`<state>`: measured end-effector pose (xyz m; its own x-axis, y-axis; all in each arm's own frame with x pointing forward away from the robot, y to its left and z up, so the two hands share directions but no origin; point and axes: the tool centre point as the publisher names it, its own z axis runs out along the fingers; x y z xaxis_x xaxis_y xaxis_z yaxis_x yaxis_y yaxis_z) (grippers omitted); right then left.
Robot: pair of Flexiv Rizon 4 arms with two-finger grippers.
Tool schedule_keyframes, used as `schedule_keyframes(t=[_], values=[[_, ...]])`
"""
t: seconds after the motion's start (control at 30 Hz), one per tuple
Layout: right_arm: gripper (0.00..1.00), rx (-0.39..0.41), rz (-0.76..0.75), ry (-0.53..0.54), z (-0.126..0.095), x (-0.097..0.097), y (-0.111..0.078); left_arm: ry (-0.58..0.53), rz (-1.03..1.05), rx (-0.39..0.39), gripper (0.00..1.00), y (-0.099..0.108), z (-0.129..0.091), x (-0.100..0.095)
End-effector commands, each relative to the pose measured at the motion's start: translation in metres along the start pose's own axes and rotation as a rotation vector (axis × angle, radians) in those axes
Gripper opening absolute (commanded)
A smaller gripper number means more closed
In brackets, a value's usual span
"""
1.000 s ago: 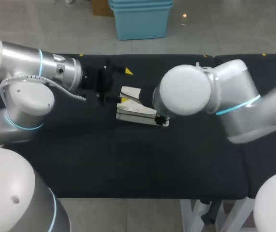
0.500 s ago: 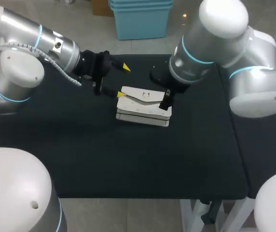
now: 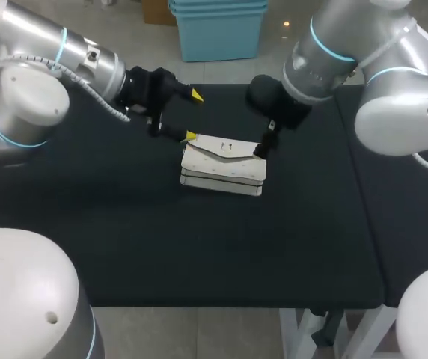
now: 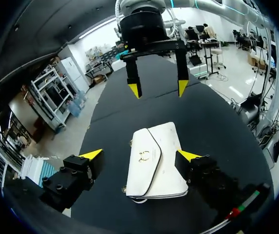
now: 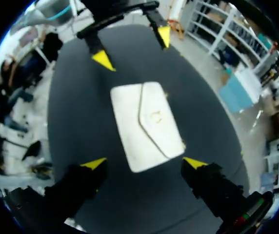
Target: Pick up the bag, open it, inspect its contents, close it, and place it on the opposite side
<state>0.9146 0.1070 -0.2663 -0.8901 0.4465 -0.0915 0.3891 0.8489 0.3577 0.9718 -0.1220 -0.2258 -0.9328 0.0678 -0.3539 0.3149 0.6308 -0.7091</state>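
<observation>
- Two sets of jaws, both spread wide, gripping nothing.
- The left gripper (image 4: 140, 155) is at the left end of the bag (image 3: 224, 166), one yellow tip right by its far corner.
- The right gripper (image 5: 144, 163) is over the bag's right end.
- Bag's white, lying flat with the flap shut, toward the far side of the black table (image 3: 124, 239).

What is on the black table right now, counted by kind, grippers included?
White envelope-style flap bag: 1
Two-finger yellow-tipped grippers: 2, the left gripper and the right gripper, both open
Total: 3
</observation>
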Motion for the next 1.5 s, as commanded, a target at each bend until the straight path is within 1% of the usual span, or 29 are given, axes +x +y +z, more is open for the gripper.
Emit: schedule_keyframes(t=[0.03,0.07,0.1,0.13,0.2,0.23,0.3,0.33,0.37,0.4,0.5,0.53,0.57,0.63,0.67,0.7,1.27,1.3,1.37,1.4,1.43,1.5], values=[[1.0,0.051,0.303,0.142,-0.007,-0.008,0.006,-0.076,-0.579,-0.169,1.0,-0.019,-0.017,-0.003],[1.0,0.065,0.37,0.162,-0.007,-0.01,0.004,-0.077,-0.619,-0.185,1.0,-0.02,-0.019,-0.001],[1.0,0.06,0.41,0.182,-0.007,-0.01,0.003,-0.075,-0.681,-0.207,1.0,-0.02,-0.021,0.001],[1.0,0.061,0.444,0.198,-0.008,-0.009,0.0,-0.068,-0.708,-0.215,1.0,-0.021,-0.022,0.002],[1.0,0.059,0.567,0.24,-0.007,-0.011,-0.005,-0.058,-0.781,-0.227,1.0,-0.02,-0.023,0.007],[1.0,0.051,0.648,0.261,-0.007,-0.012,-0.009,-0.035,-0.811,-0.228,1.0,-0.018,-0.023,0.011],[1.0,0.059,0.716,0.241,-0.006,-0.012,-0.014,-0.039,-0.891,-0.222,1.0,-0.016,-0.023,0.014],[1.0,0.047,0.794,0.243,-0.006,-0.012,-0.017,-0.029,-0.931,-0.214,1.0,-0.013,-0.022,0.017],[1.0,0.041,0.818,0.239,-0.006,-0.011,-0.019,-0.04,-0.996,-0.2,1.0,-0.01,-0.022,0.019],[1.0,0.028,0.86,0.234,-0.006,-0.009,-0.021,-0.033,-1.01,-0.197,1.0,-0.007,-0.021,0.021],[1.0,-0.029,0.963,0.241,-0.008,-0.004,-0.025,-0.05,-1.13,-0.169,1.0,0.002,-0.016,0.032],[1.0,-0.045,0.987,0.248,-0.009,-0.003,-0.026,-0.056,-1.148,-0.17,1.0,0.004,-0.015,0.033],[1.0,-0.066,1.041,0.243,-0.009,-0.001,-0.028,-0.079,-1.188,-0.169,1.0,0.007,-0.014,0.038],[1.0,-0.088,1.103,0.22,-0.009,0.002,-0.03,-0.113,-1.189,-0.192,1.0,0.009,-0.014,0.044],[1.0,-0.089,1.114,0.188,-0.01,0.006,-0.03,-0.18,-1.158,-0.24,1.0,0.01,-0.015,0.046],[1.0,-0.099,1.108,0.133,-0.01,0.011,-0.029,-0.288,-1.091,-0.312,1.0,0.008,-0.018,0.048],[1.0,-0.099,1.108,0.133,-0.01,0.011,-0.029,-0.288,-1.091,-0.312,1.0,0.008,-0.018,0.048],[1.0,-0.114,1.14,0.159,-0.009,0.01,-0.028,-0.288,-1.091,-0.312,1.0,0.008,-0.018,0.048],[1.0,-0.131,1.192,0.199,-0.006,0.008,-0.026,-0.277,-1.286,-0.303,1.0,0.019,-0.014,0.04],[1.0,-0.132,1.221,0.212,-0.004,0.007,-0.026,-0.238,-1.344,-0.28,1.0,0.024,-0.012,0.04],[1.0,-0.143,1.232,0.232,-0.002,0.007,-0.026,-0.233,-1.385,-0.261,1.0,0.029,-0.01,0.041],[1.0,-0.139,1.278,0.268,0.002,0.004,-0.026,-0.201,-1.456,-0.224,1.0,0.037,-0.008,0.041]])
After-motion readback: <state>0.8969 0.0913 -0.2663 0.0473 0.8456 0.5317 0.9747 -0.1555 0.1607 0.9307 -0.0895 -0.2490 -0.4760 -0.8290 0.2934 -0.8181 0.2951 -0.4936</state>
